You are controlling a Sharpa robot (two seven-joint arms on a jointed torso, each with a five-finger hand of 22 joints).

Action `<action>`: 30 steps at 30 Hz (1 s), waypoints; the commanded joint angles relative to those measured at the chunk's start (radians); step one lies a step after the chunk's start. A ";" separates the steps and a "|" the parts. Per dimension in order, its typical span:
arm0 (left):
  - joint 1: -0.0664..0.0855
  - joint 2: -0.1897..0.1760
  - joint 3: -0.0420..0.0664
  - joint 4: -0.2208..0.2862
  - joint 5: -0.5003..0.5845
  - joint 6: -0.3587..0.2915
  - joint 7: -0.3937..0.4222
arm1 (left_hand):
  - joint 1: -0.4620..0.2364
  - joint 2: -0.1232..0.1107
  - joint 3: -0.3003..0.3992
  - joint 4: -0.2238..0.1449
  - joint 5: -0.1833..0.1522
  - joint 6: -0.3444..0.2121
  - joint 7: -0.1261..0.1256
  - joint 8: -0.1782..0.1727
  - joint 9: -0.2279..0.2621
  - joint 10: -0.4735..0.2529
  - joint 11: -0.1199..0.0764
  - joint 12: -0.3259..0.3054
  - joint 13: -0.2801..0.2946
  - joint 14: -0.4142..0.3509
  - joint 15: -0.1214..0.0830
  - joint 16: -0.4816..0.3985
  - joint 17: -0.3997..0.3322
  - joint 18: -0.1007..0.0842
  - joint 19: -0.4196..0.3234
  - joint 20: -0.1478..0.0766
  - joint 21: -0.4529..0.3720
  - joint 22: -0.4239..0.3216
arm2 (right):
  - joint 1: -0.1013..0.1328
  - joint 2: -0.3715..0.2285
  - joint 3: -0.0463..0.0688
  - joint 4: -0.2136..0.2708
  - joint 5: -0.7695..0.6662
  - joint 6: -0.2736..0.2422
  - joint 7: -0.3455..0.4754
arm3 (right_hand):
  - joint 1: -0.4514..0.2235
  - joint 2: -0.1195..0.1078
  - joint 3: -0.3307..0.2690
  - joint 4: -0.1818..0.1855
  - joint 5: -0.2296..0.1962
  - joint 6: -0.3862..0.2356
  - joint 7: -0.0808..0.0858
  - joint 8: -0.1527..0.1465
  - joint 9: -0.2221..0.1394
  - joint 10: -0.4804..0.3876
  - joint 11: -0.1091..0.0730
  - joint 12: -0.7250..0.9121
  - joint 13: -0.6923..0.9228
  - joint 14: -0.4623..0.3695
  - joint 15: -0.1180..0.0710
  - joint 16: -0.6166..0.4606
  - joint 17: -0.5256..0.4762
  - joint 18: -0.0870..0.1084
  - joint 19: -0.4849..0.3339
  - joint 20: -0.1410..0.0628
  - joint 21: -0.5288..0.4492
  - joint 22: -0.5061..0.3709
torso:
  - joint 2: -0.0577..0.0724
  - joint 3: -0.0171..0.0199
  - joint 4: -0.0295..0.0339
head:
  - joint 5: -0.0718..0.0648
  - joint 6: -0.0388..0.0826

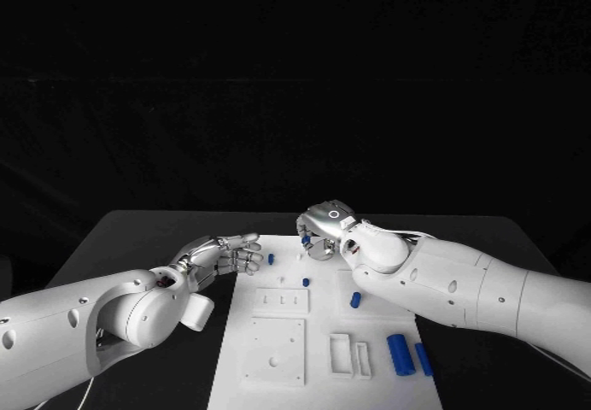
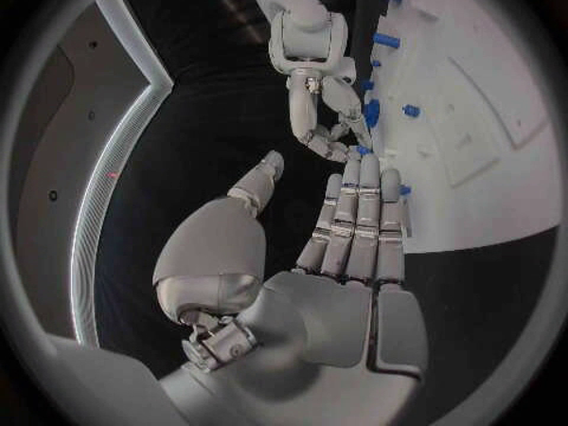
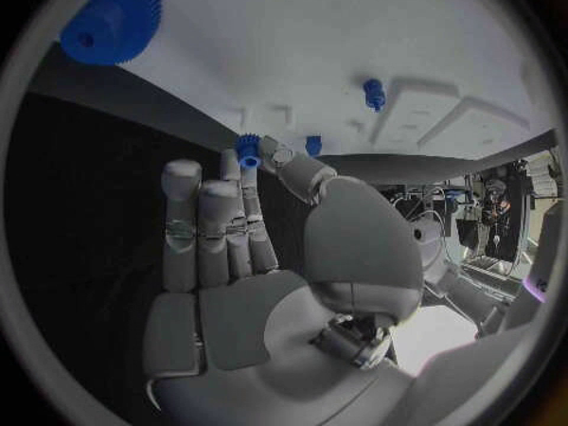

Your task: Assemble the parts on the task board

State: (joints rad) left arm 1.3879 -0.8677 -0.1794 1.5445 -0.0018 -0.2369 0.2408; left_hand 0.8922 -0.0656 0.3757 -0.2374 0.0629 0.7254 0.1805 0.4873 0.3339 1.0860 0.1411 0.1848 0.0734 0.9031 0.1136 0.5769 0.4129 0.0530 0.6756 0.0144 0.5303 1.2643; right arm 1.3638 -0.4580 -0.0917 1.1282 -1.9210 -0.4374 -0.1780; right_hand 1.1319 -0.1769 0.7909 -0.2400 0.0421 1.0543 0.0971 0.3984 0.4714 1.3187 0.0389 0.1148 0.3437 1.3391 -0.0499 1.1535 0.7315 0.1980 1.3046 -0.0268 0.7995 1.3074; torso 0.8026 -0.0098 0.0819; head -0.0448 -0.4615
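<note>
- The white task board (image 1: pixel 323 342) is seen in the lower middle of the head view, lying on the black worktop (image 1: pixel 136 235) and running from the frame's centre down to its bottom edge.
- The left robot hand (image 1: pixel 225 254) is found left of centre in the head view, at the board's upper left corner. Its fingers (image 2: pixel 355 220) are stretched out straight and close together, with the thumb set apart, and nothing is held in it.
- The right robot hand (image 1: pixel 328 224) is seen just below the centre of the head view, over the board's far edge, with its back turned to the camera.
- In the right wrist view a small blue part (image 3: pixel 247 150) is pinched between the thumb and fingertips of the right robot hand (image 3: pixel 255 256), just at the board's edge.
- A second small blue peg (image 3: pixel 374 93) is seen standing on the board in the upper right of that view, and a blue gear (image 3: pixel 109 19) lies at the upper left.
- In the head view two blue cylinders (image 1: pixel 399 353) lie side by side at the lower right of the board, near two narrow rectangular slots (image 1: pixel 340 354).
- A short blue piece (image 1: pixel 354 299) rests near the board's middle, right of a small rectangular plate (image 1: pixel 282 300); a larger square plate (image 1: pixel 273 350) lies below it.
</note>
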 commanded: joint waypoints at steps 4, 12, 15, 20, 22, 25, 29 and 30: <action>0.011 0.001 0.001 0.010 -0.005 0.005 0.004 | 0.009 0.002 -0.001 -0.005 0.004 0.008 0.002 -0.006 0.002 0.007 0.000 -0.004 -0.001 -0.001 -0.003 -0.003 0.001 0.013 0.001 -0.004 -0.004 -0.001 | -0.008 0.011 0.000 -0.024 -0.018 -0.002 -0.015 | 0.011 -0.004 0.008 0.004 0.007 0.008 -0.002 0.003 0.003 0.017 -0.009 -0.002 0.003 -0.031 -0.032 0.007 -0.001 0.064 0.008 -0.017 0.006 0.019 | 0.009 -0.0055 0.0064 | -0.004 0.006; 0.021 -0.002 0.001 0.015 -0.005 0.004 0.001 | 0.010 0.002 -0.001 -0.007 0.005 0.008 0.002 -0.006 0.002 0.007 0.000 -0.005 -0.001 -0.001 -0.003 -0.004 0.001 0.013 0.001 -0.004 -0.005 -0.001 | -0.010 0.025 0.000 -0.044 -0.014 0.001 -0.008 | 0.011 -0.006 0.009 0.007 0.007 0.008 -0.002 0.003 0.004 0.017 -0.009 -0.002 0.005 -0.031 -0.032 0.007 -0.002 0.064 0.008 -0.017 0.006 0.019 | 0.018 -0.0093 0.0109 | 0.001 0.011; 0.023 -0.001 0.001 0.015 -0.005 0.004 0.001 | 0.009 0.002 -0.001 -0.007 0.005 0.008 0.002 -0.006 0.002 0.007 0.000 -0.005 -0.001 -0.001 -0.003 -0.004 0.001 0.013 0.001 -0.004 -0.005 -0.001 | -0.010 0.025 0.000 -0.046 -0.014 0.001 -0.008 | 0.011 -0.007 0.010 0.008 0.007 0.008 -0.002 0.003 0.004 0.018 -0.009 -0.002 0.005 -0.031 -0.032 0.007 -0.002 0.064 0.008 -0.017 0.006 0.019 | 0.020 -0.0104 0.0117 | 0.002 0.010; 0.026 -0.005 0.001 0.018 -0.005 0.006 0.001 | 0.010 0.002 -0.001 -0.007 0.005 0.008 0.002 -0.006 0.002 0.007 0.000 -0.005 -0.001 -0.001 -0.003 -0.004 0.001 0.013 0.001 -0.004 -0.005 -0.001 | -0.011 0.024 0.000 -0.054 -0.014 0.000 -0.010 | 0.011 -0.008 0.010 0.008 0.007 0.008 -0.002 0.003 0.005 0.018 -0.009 -0.003 0.006 -0.031 -0.032 0.007 -0.002 0.064 0.008 -0.017 0.006 0.019 | 0.024 -0.0105 0.0127 | 0.002 0.013; 0.026 -0.004 0.001 0.017 -0.005 0.006 0.000 | 0.010 0.002 -0.001 -0.008 0.005 0.008 0.002 -0.006 0.002 0.007 0.000 -0.005 -0.001 -0.001 -0.003 -0.004 0.001 0.013 0.001 -0.004 -0.005 -0.001 | -0.011 0.025 0.000 -0.058 -0.014 -0.002 -0.010 | 0.011 -0.008 0.011 0.009 0.007 0.008 -0.002 0.003 0.005 0.018 -0.009 -0.003 0.006 -0.031 -0.032 0.008 -0.002 0.064 0.008 -0.017 0.006 0.019 | 0.025 -0.0105 0.0133 | 0.003 0.013; 0.026 -0.004 0.001 0.017 -0.005 0.007 0.000 | 0.010 0.002 -0.002 -0.008 0.005 0.008 0.002 -0.006 0.002 0.007 0.000 -0.005 -0.001 -0.001 -0.003 -0.004 0.001 0.013 0.001 -0.004 -0.005 -0.001 | -0.011 0.026 0.000 -0.057 -0.014 -0.006 -0.011 | 0.012 -0.009 0.012 0.009 0.007 0.008 -0.002 0.003 0.005 0.018 -0.009 -0.003 0.007 -0.031 -0.032 0.008 -0.002 0.064 0.007 -0.017 0.006 0.019 | 0.024 -0.0110 0.0139 | 0.002 0.014; 0.026 -0.004 0.001 0.017 -0.005 0.007 0.000 | 0.010 0.002 -0.002 -0.009 0.005 0.008 0.002 -0.006 0.002 0.007 0.000 -0.005 -0.001 -0.001 -0.003 -0.004 0.001 0.013 0.001 -0.004 -0.005 -0.001 | -0.011 0.035 0.000 -0.062 -0.003 0.007 -0.008 | 0.012 -0.010 0.013 0.010 0.007 0.008 -0.002 0.003 0.006 0.018 -0.009 -0.004 0.008 -0.031 -0.032 0.008 -0.003 0.064 0.007 -0.017 0.007 0.019 | 0.025 -0.0117 0.0127 | 0.003 0.014; 0.026 -0.003 0.001 0.017 -0.005 0.008 0.000 | 0.010 0.002 -0.002 -0.009 0.005 0.008 0.002 -0.006 0.002 0.007 0.000 -0.005 -0.001 -0.001 -0.003 -0.004 0.001 0.013 0.001 -0.004 -0.005 -0.001 | -0.011 0.037 0.000 -0.063 -0.002 0.010 -0.007 | 0.012 -0.011 0.013 0.011 0.007 0.008 -0.002 0.003 0.006 0.017 -0.009 -0.004 0.008 -0.031 -0.032 0.008 -0.003 0.064 0.007 -0.017 0.007 0.019 | 0.025 -0.0116 0.0126 | 0.003 0.015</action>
State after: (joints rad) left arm 1.4110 -0.8727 -0.1795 1.5588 -0.0027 -0.2366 0.2372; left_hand 0.8922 -0.0656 0.3730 -0.2400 0.0628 0.7290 0.1841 0.4873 0.3344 1.0860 0.1412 0.1849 0.0734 0.9031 0.1136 0.5769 0.4127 0.0505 0.6756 0.0144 0.5302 1.2643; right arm 1.3560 -0.4252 -0.0903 1.0678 -1.9236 -0.4497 -0.1861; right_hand 1.1347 -0.1898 0.8001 -0.2306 0.0465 1.0568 0.0943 0.3943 0.4745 1.3228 0.0353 0.1107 0.3516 1.3424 -0.0537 1.1570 0.7298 0.1924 1.3079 -0.0348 0.7995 1.3074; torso 0.8265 -0.0211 0.0949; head -0.0420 -0.4476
